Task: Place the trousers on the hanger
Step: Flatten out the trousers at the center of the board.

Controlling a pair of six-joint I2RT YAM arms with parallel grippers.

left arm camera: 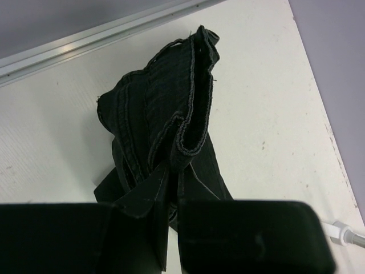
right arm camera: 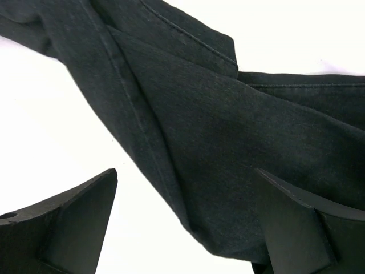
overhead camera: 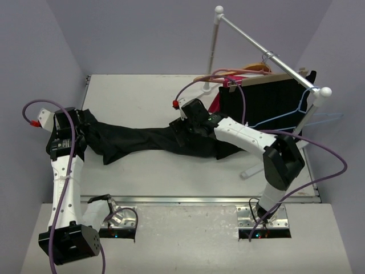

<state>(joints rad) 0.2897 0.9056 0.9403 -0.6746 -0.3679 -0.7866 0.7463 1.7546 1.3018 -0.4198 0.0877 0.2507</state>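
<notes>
The black trousers lie stretched in a long band across the table, from my left gripper to past my right one. My left gripper is at the table's left edge, shut on a bunched, hemmed end of the trousers; the cloth is pinched between the fingers at the gripper. My right gripper hovers over the middle part of the trousers, jaws wide open. In the right wrist view the gripper straddles a fold of the trousers without touching it. The tan hanger hangs on the rail at the back right, mostly hidden.
A white garment rack with a silver rail stands at the back right. A black garment clipped to a flat wooden hanger, a magenta garment and a blue wire hanger hang there. A metal strip runs along the table's near edge.
</notes>
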